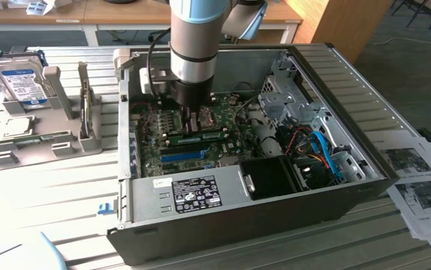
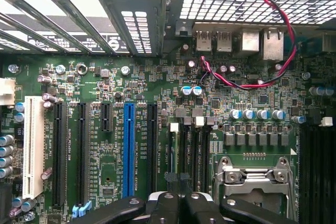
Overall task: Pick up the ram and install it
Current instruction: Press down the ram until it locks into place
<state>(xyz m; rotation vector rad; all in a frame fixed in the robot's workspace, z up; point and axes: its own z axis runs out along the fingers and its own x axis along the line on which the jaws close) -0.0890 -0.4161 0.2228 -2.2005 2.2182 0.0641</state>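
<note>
The robot arm's black gripper (image 1: 193, 112) reaches down inside the open grey computer case (image 1: 336, 185) on the slatted table (image 1: 58, 185), its fingers (image 2: 210, 209) clenched together just above the green motherboard (image 2: 105, 82). The ram, a thin green circuit-board stick (image 1: 200, 135), lies seated in a slot directly below the gripper, near the bright-blue plastic slot (image 2: 128, 148). A silver hard drive (image 1: 22, 85) stands in a grey holder at the exterior view's left.

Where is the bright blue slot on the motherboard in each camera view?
Exterior view: the blue slot sits nearer the camera than the claw.
Wrist view: the blue slot stands among black slots, beside the claw.
Shared landmark: the claw.
</note>
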